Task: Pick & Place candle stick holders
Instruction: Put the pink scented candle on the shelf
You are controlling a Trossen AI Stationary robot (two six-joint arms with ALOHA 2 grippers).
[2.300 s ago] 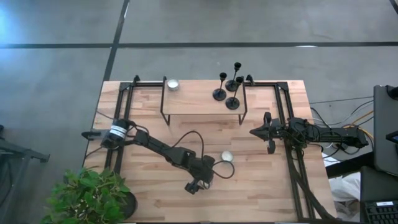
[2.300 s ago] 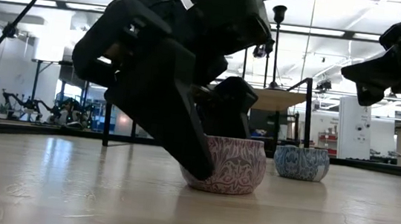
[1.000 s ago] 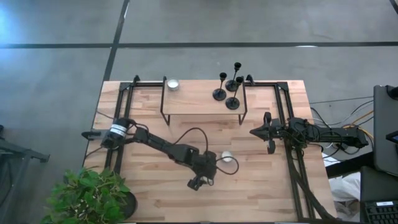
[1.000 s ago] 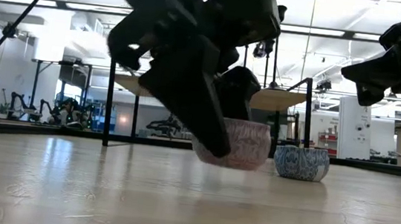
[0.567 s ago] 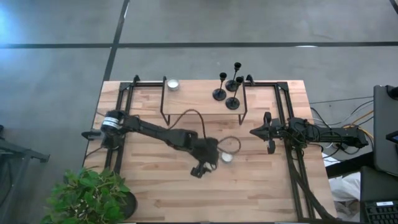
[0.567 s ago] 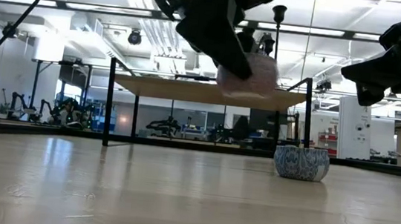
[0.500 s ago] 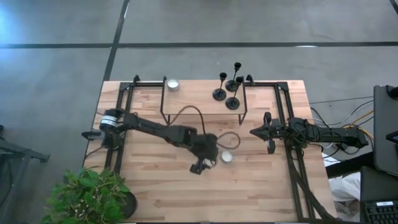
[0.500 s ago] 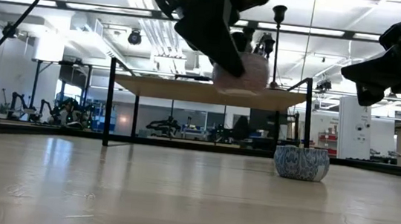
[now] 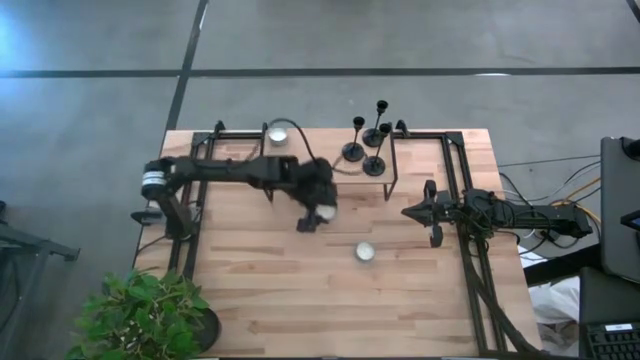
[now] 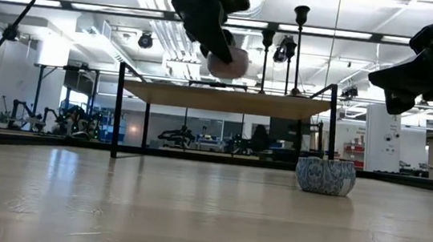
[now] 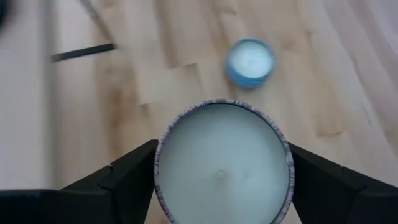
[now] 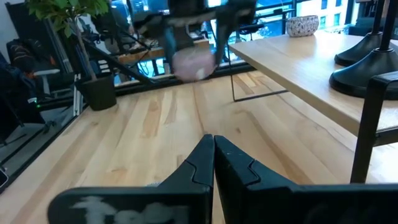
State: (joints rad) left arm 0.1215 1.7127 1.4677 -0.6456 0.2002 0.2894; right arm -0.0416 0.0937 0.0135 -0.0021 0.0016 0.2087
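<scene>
I've just lifted the pink candle pot (image 11: 222,163) clear of the table, pinched in my left gripper (image 9: 316,212), toward the raised shelf (image 9: 300,165) where the three candle stick holders (image 9: 366,140) stand untouched; right gripper (image 9: 412,212) waits, fingers pressed together.

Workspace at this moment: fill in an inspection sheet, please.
Surface: wooden table with a raised shelf at the back.
Job's things: three candle stick holders upright on the shelf, untouched.
Clutter: blue candle jar on the table; another jar on the shelf.
Grippers: left gripper holds a pink candle jar in the air; right gripper shut, empty, at the right side.
Cables: bundle right of the table.
Surroundings: potted plant; workshop beyond.
</scene>
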